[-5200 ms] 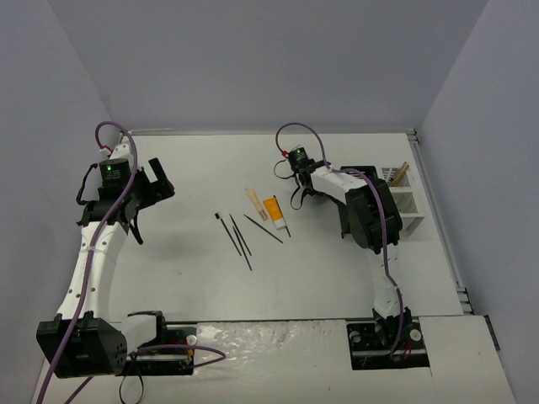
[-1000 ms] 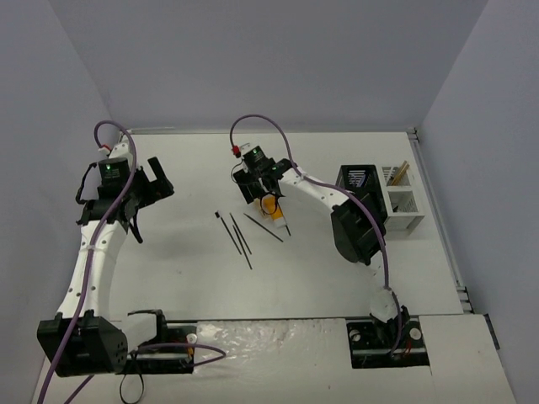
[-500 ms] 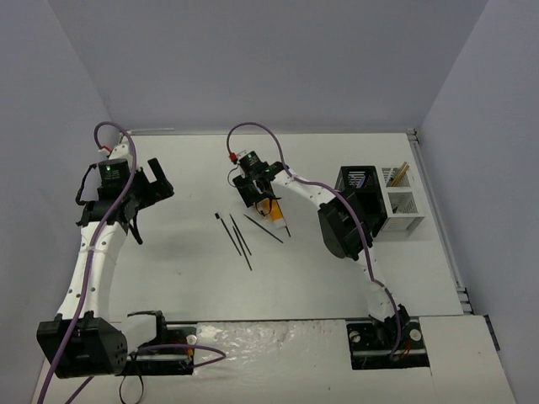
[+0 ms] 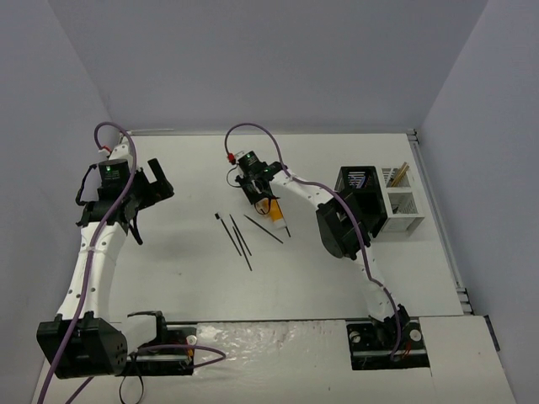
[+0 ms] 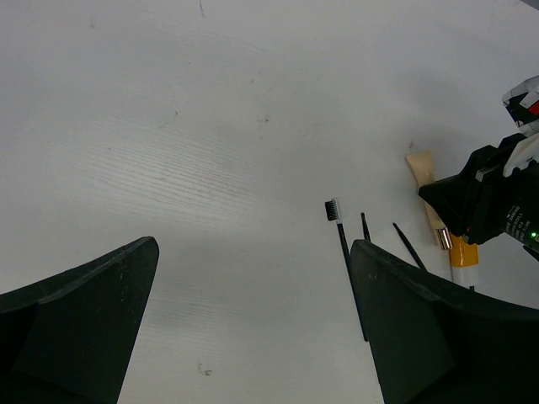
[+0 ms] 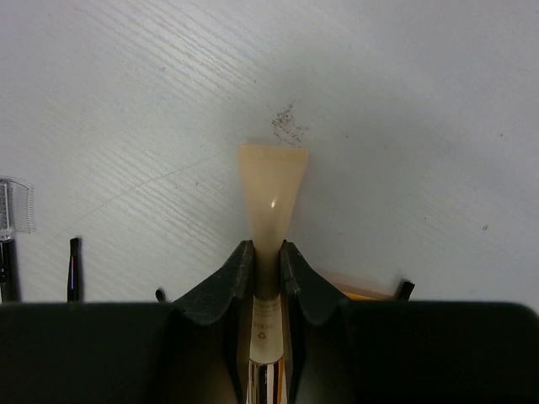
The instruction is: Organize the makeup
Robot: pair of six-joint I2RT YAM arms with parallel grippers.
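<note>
My right claw (image 6: 266,257) is down at the middle of the desk (image 4: 185,278), somewhat toward the far edge. Its two fingers are pinched on the beige tube (image 6: 271,189), one against each side. The tube's flat crimped end sticks out ahead of the fingertips and lies on the desk surface.

The orange-and-white tube (image 4: 274,212) lies just beside the claw on the near side. Three thin black pencils (image 4: 242,236) lie fanned out a little nearer to me and to the left. The leftmost one carries a small brush head (image 5: 333,209).

My left claw (image 5: 253,252) hangs wide open above the far left part of the desk, holding nothing.

By the right edge stands the black mesh and white holder (image 4: 402,210), with beige sticks (image 4: 399,174) upright in a white compartment.
</note>
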